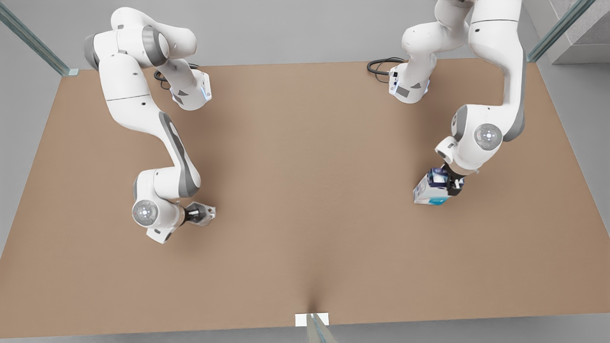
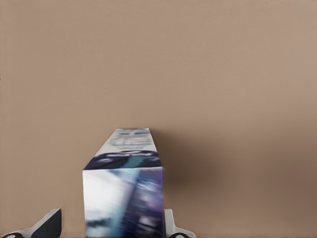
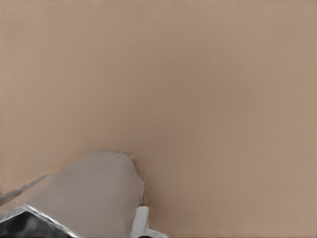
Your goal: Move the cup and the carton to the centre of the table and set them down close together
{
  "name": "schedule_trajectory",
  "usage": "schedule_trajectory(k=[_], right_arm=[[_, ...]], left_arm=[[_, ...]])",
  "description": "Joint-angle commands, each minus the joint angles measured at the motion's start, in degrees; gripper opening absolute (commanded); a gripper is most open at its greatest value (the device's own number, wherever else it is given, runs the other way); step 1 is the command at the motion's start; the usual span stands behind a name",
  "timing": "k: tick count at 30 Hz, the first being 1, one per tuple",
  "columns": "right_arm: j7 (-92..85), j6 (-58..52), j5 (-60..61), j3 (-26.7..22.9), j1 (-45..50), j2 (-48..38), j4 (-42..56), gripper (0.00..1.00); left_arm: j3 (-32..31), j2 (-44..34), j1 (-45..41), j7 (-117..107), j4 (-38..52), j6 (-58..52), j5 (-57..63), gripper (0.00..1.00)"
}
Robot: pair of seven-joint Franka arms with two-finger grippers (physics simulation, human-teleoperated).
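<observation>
Overhead arrangement of two Franka arms above the plain tan-brown table (image 1: 305,190), which carries a small white marker (image 1: 312,319) at the middle of its near edge. The arm on the front view's right carries the left gripper (image 1: 452,183), whose jaws are closed on the carton (image 1: 432,189), a white box with a dark blue band and teal print, tilted and held over the table's right half, well away from the centre. In the left wrist view the carton (image 2: 124,191) sits directly between the two fingertips (image 2: 171,223), one at each side face, with its long body projecting away from the camera over bare tabletop. The arm on the front view's left carries the right gripper (image 1: 202,213), over the table's left half; its jaws are closed on the cup (image 1: 206,213), a small pale grey faceted vessel. In the right wrist view the cup (image 3: 94,191) lies against one white fingertip (image 3: 141,220); the opposite finger is hidden behind it.
</observation>
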Motion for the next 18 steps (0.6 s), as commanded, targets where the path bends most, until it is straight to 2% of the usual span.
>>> schedule_trajectory(k=[1,3,6,7,8,9,10,11,12,13,18], right_arm=[[0.17,-0.05,-0.33,0.45,0.22,0.0,0.53,0.21],[0.35,-0.22,0.11,3.08,3.29,1.23,5.8,0.21],[3.24,-2.24,5.03,2.29,13.4,7.64,17.49,0.21],[4.57,-3.04,6.61,-0.16,17.18,10.19,22.15,0.21],[4.57,-3.39,11.88,-6.48,23.07,12.91,26.72,0.21],[4.57,-5.41,20.32,-15.89,30.36,16.52,31.29,0.21],[6.05,-5.41,23.66,-18.97,33.0,19.15,34.19,0.21],[9.66,-4.8,23.93,-18.89,34.15,22.23,37.0,0.21],[12.21,-4.01,24.28,-19.85,35.03,25.04,40.26,0.21],[13.0,-0.67,24.81,-20.38,35.55,26.71,40.7,0.21],[13.97,6.28,25.25,-21.88,35.38,31.02,45.71,0.21]], left_arm=[[-0.01,0.0,-0.2,0.0,0.0,0.0,-0.01,1.0],[-0.01,1.75,-0.11,0.0,0.62,2.37,-0.01,1.0],[-0.01,2.63,-0.2,-0.09,0.62,4.75,-0.1,1.0],[-0.01,3.07,-0.11,-0.18,0.62,4.84,-0.1,1.0],[0.08,3.33,-0.02,-0.18,0.62,4.84,-0.1,1.0],[0.08,3.42,0.33,-0.18,0.44,5.63,-0.1,1.0],[0.08,3.42,0.59,-0.18,0.44,5.63,-0.1,0.99],[0.08,3.51,0.68,-0.18,0.35,5.63,-0.01,0.93],[0.08,3.51,0.68,-0.18,0.26,5.63,-0.1,0.56],[0.08,3.42,0.68,-0.18,0.35,5.72,-0.1,0.39],[-0.01,3.16,0.68,-0.18,0.27,5.36,-0.1,0.39]])
